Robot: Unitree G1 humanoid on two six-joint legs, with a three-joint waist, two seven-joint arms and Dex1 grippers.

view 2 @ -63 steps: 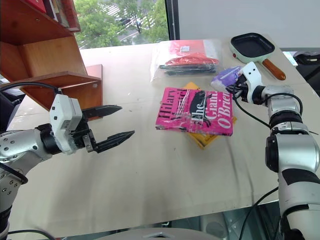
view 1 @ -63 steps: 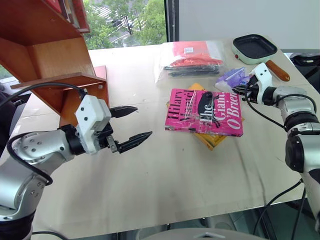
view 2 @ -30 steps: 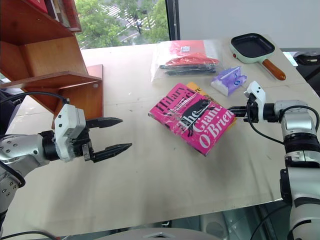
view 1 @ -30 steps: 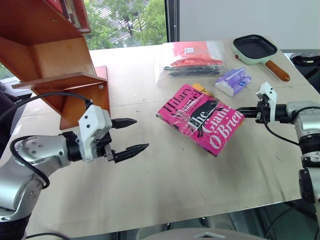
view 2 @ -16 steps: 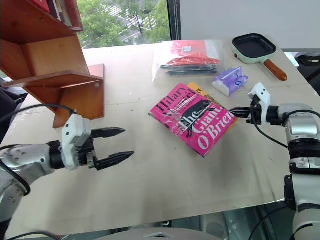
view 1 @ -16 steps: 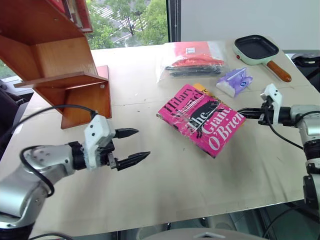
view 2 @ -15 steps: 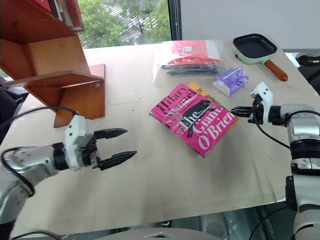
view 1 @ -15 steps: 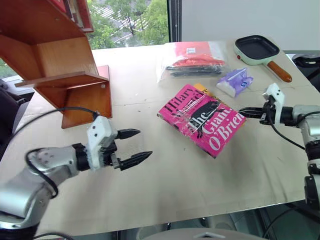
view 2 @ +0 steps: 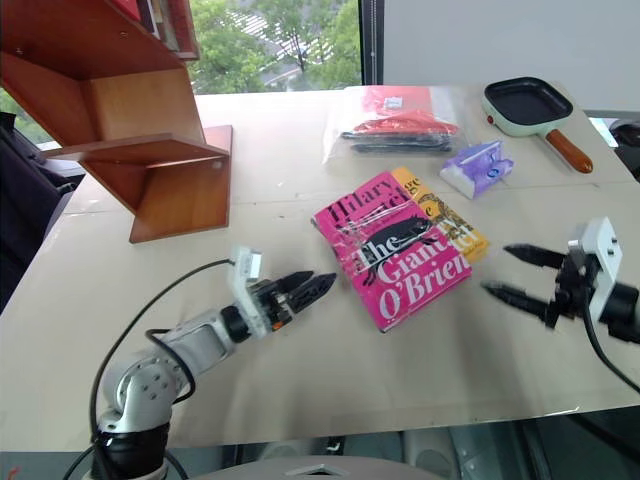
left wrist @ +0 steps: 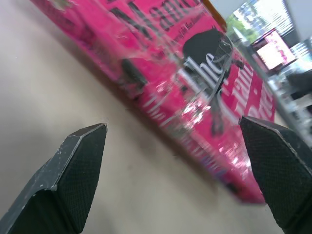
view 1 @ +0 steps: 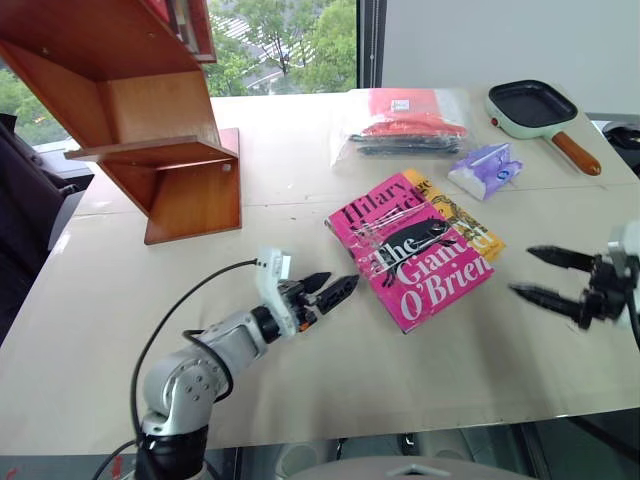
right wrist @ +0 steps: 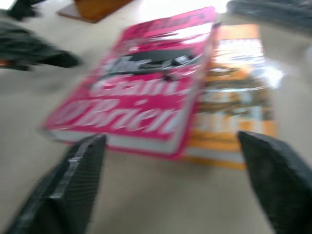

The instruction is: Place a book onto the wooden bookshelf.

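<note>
A pale table (view 1: 330, 400) carries every object in the scene. The wooden bookshelf (view 1: 150, 110), a reddish-brown unit with slanted panels and a flat shelf board, stands at the table's far left corner, well apart from the book. Near the table's centre the book (view 1: 410, 250), a bright pink paperback lettered "Hilary Mantel, The Giant O'Brien", lies flat and cover up, set diagonally and partly overlapping a yellow book (view 1: 468, 222) beneath it. Beyond them rests a clear plastic bag (view 1: 405, 122) with red and dark contents. At the far right corner sits a small green pan (view 1: 540, 108) with a brown handle; a purple tissue pack (view 1: 484, 170) lies between the pan and the books. The left gripper (view 1: 328, 288) hovers low over the table just beside the book's left edge, its two black fingers spread and empty. The right gripper (view 1: 545, 275) hangs to the right of the book, clear of it, fingers likewise parted and holding nothing.
</note>
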